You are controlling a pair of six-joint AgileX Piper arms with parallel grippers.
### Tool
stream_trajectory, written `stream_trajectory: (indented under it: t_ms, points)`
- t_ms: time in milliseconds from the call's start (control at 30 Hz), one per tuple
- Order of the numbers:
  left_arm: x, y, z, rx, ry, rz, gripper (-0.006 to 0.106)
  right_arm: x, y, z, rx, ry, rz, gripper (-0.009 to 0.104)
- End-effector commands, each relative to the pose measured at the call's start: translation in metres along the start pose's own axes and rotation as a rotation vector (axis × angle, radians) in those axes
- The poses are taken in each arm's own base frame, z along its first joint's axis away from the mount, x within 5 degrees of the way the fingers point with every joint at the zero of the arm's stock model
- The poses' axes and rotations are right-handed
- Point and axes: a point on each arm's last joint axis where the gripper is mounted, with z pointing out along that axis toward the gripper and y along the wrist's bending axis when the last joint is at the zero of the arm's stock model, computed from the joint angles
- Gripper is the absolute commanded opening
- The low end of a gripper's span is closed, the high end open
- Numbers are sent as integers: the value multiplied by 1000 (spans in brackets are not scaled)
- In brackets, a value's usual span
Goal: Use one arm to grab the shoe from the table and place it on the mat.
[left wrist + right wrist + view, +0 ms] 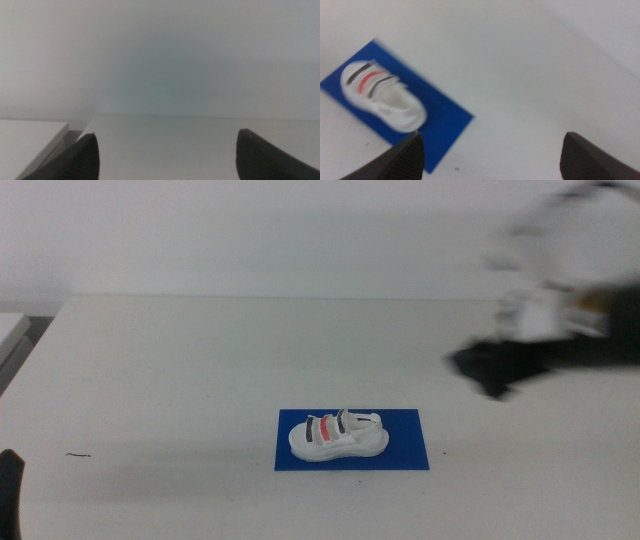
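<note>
Since the shoe [337, 436] already sits on the mat [400, 450], well below and beside our empty right claw [497, 370] with jaws apart, we simply pull clear without brushing it, while the left claw [165, 157] waits, jaws apart.

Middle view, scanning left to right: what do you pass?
Left gripper at the bottom-left edge → shoe lying on the blue mat → right gripper, blurred and raised above the table.
</note>
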Motion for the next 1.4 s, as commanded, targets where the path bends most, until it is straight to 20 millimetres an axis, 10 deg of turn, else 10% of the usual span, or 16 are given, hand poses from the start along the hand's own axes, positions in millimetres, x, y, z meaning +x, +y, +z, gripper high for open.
stream_trajectory:
  t_ms: [0, 333, 700, 1367]
  points:
    - [-1, 0, 0, 1, -15, -1, 94, 35, -10, -34, 70, -157, 115, 91]
    - [-1, 0, 0, 1, -15, -1, 94, 152, 4, -92, 298, -463, 239, 90]
    - [-1, 0, 0, 1, -15, -1, 94, 229, 36, -70, 276, -442, 324, 90]
    - [-1, 0, 0, 1, -15, -1, 94, 236, 43, -92, 329, -653, 299, 90]
